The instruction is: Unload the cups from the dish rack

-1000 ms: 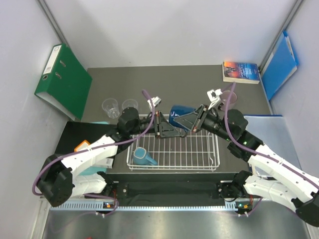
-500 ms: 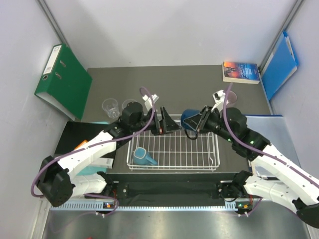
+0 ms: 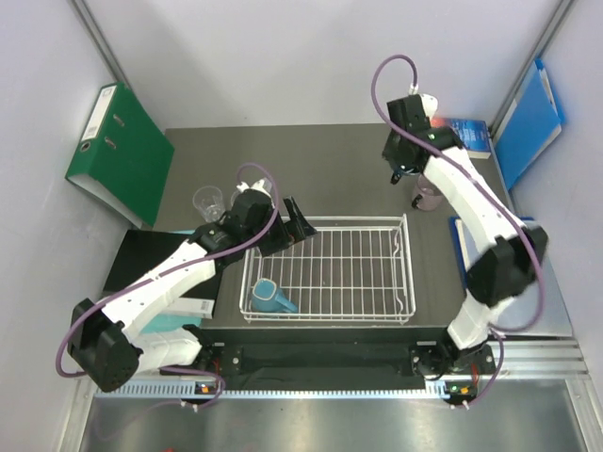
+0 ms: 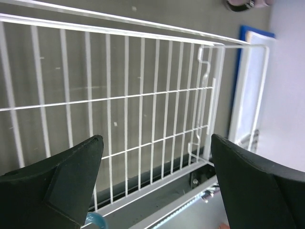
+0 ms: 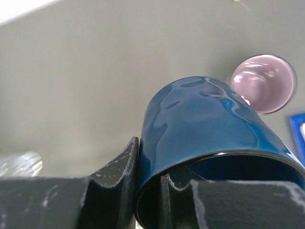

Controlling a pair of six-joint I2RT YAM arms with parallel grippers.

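Right jaws clamp the navy mug (image 5: 205, 124) beyond the dish rack's (image 3: 407, 282) far right corner, near the pink mug (image 5: 264, 83); placing it on the counter (image 3: 330, 160) looks next. Left jaws gape empty at the rack's far left corner, teal mug (image 3: 270, 297) inside.

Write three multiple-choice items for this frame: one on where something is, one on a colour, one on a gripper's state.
1. Where is the teal mug?
A) inside the dish rack, near-left corner
B) inside it, far-right corner
C) outside it

2. What colour is the thing the right gripper holds?
A) pink
B) dark blue
C) clear

3. The left gripper is:
A) shut on a cup
B) shut on nothing
C) open, holding nothing

1A: the top view shows it in that corner.
2B: the right wrist view shows the dark blue mug pinched by its rim.
3C: the left wrist view shows its fingers wide apart over bare wire.
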